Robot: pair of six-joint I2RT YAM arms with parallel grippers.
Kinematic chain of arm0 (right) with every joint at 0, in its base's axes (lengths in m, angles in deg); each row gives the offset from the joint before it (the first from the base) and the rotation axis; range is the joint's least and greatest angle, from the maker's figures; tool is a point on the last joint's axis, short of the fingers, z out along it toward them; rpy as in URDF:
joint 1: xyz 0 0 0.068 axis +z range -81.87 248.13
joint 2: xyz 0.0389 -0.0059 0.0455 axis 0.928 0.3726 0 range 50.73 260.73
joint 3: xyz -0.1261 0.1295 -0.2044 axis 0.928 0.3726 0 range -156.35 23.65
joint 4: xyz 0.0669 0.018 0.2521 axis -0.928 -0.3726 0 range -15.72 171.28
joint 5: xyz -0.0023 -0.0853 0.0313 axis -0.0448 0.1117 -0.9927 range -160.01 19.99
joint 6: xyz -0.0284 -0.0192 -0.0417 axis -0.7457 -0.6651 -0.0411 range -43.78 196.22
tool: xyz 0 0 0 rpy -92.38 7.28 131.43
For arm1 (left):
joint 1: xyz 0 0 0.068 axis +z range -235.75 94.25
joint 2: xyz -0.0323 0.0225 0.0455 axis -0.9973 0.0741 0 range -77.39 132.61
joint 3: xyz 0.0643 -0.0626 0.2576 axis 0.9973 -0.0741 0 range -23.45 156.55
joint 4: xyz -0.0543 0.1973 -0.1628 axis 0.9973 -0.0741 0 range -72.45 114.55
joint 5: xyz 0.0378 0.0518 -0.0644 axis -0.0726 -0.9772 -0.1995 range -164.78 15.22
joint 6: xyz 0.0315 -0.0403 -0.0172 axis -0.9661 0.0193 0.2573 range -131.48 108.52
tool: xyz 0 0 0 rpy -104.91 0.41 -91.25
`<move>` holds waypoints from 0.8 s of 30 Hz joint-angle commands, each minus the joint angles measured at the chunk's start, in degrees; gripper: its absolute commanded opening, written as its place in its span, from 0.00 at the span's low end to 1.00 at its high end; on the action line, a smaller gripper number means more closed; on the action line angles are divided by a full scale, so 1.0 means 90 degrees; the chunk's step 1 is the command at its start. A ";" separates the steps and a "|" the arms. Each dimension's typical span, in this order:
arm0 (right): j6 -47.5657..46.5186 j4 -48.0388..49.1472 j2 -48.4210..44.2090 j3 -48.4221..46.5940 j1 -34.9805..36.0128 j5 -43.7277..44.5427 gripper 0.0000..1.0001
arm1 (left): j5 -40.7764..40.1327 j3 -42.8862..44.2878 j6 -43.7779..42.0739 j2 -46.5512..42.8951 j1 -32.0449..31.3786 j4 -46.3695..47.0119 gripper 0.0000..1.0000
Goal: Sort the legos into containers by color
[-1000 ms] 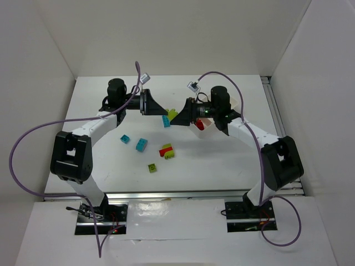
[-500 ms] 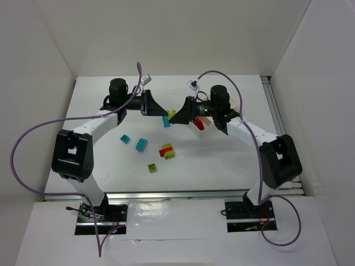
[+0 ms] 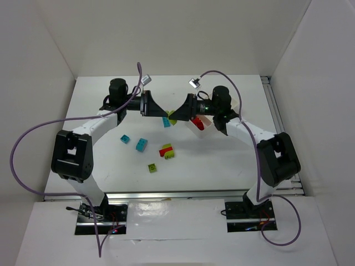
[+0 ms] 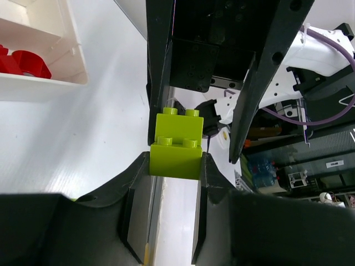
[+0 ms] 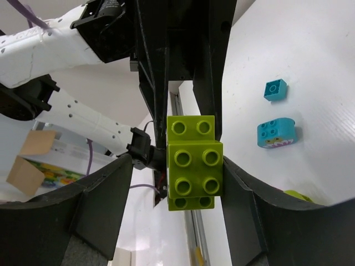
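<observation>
My two grippers meet nose to nose above the back middle of the table. My left gripper (image 3: pixel 162 111) (image 4: pixel 176 162) is shut on a lime green brick (image 4: pixel 176 147) (image 3: pixel 172 114), which is two lime pieces stacked (image 5: pixel 194 163). My right gripper (image 3: pixel 176 114) (image 5: pixel 177 166) is open, with its jaws standing wide on either side of that brick. Its right fingertip is at the brick's side and there is a gap on the left. The white tray (image 3: pixel 239 104) (image 4: pixel 69 52) lies under the right arm, with red bricks (image 3: pixel 198 123) (image 4: pixel 22 62) in it.
On the table lie a cyan brick (image 3: pixel 166 121) under the grippers, a small cyan brick (image 3: pixel 125 139) (image 5: pixel 275 90), a larger cyan brick (image 3: pixel 142 144) (image 5: pixel 277 133), a red and lime pair (image 3: pixel 166 151) and a lime brick (image 3: pixel 152 167). White walls enclose the table.
My right gripper has risen a little and shifted left around the lime brick. My left gripper has stayed in place, still holding it.
</observation>
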 commanded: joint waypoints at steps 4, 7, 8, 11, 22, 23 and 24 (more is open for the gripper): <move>0.0335 0.0998 0.0046 0.0017 -0.0051 -0.0140 0.62 | 0.0128 0.0117 -0.0328 -0.0241 -0.0023 -0.0090 0.00; 0.0394 0.1057 0.0046 0.0133 -0.0109 -0.0082 0.56 | 0.0128 0.0117 -0.0328 -0.0241 -0.0023 -0.0090 0.00; 0.0394 0.1057 0.0046 0.0134 -0.0109 -0.0082 0.54 | 0.0128 0.0117 -0.0328 -0.0241 -0.0023 -0.0090 0.00; 0.0462 0.1116 -0.0012 0.0202 -0.0109 -0.0014 0.47 | 0.0128 0.0117 -0.0328 -0.0241 -0.0023 -0.0148 0.00; 0.0394 0.0736 -0.0402 0.0612 -0.0412 0.0738 0.32 | 0.0069 0.0176 -0.0875 -0.0359 0.0036 -0.0860 0.00; 0.0336 0.0677 -0.0403 0.0612 -0.0412 0.0816 0.32 | -0.0008 0.0176 -0.0933 -0.0359 0.0104 -0.0929 0.00; 0.0335 0.0589 -0.0509 0.0690 -0.0412 0.0894 0.32 | -0.0009 0.0118 -0.1001 -0.0359 0.0104 -0.0997 0.00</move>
